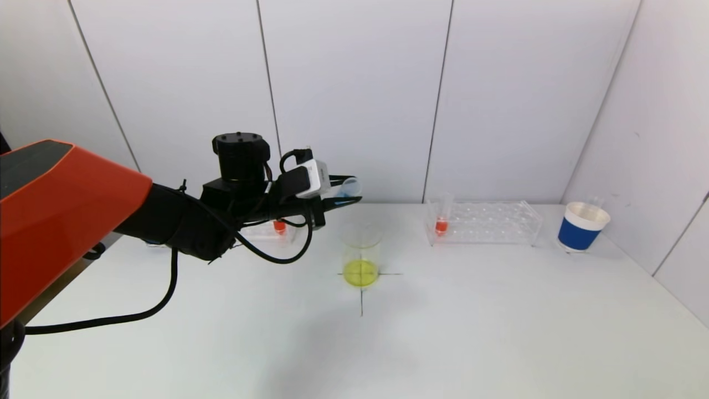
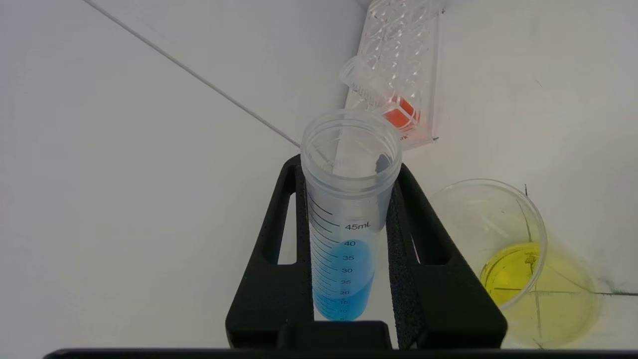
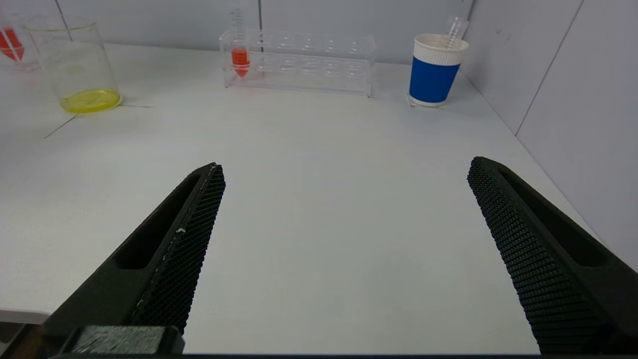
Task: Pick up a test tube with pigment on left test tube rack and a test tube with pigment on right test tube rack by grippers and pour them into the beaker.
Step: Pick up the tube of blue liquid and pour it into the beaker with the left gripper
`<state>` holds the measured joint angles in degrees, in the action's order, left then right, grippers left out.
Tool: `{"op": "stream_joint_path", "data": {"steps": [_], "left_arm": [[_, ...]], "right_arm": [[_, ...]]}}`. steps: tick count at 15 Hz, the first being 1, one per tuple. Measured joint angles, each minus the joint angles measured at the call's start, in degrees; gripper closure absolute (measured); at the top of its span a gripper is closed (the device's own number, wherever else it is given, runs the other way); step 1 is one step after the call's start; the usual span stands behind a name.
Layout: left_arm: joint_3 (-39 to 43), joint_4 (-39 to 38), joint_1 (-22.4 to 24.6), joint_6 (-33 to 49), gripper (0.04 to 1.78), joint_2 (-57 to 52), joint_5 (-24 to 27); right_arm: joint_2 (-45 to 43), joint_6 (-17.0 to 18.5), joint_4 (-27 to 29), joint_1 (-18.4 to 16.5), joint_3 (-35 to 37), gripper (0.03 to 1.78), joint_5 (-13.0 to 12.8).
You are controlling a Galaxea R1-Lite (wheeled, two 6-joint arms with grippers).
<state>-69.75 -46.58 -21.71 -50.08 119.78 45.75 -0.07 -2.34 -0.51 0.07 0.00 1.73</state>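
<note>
My left gripper [image 1: 346, 198] is shut on a clear graduated test tube [image 2: 344, 239] of blue pigment. It holds the tube tilted nearly level, its open mouth [image 1: 350, 185] pointing toward the head camera, above and behind the beaker [image 1: 361, 257]. The beaker holds a little yellow liquid [image 2: 508, 271]. The left test tube rack [image 1: 266, 231] is partly hidden behind my arm, with a red-filled tube [image 1: 279, 226] in it. The right test tube rack [image 1: 487, 221] holds a red-filled tube [image 1: 441, 223] at its left end. My right gripper [image 3: 346, 164] hangs open over bare table, out of the head view.
A blue and white paper cup [image 1: 581, 227] stands at the far right near the side wall, with an empty tube in it. The beaker sits on a black cross mark [image 1: 361, 293]. White wall panels close the table at the back and right.
</note>
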Motion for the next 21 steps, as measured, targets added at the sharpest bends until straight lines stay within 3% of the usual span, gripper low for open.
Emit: {"op": "stream_joint_path", "data": {"steps": [9, 21], "left_arm": [[2.9, -3.2, -0.1, -8.9, 1.38, -0.2, 3.6], [3.8, -3.7, -0.1, -18.4, 1.38, 0.6, 4.4]], "right_arm": [[0.0, 0.0, 0.0, 0.0, 0.0, 0.04, 0.0], [0.0, 0.0, 0.0, 0.0, 0.0, 0.04, 0.0]]}}
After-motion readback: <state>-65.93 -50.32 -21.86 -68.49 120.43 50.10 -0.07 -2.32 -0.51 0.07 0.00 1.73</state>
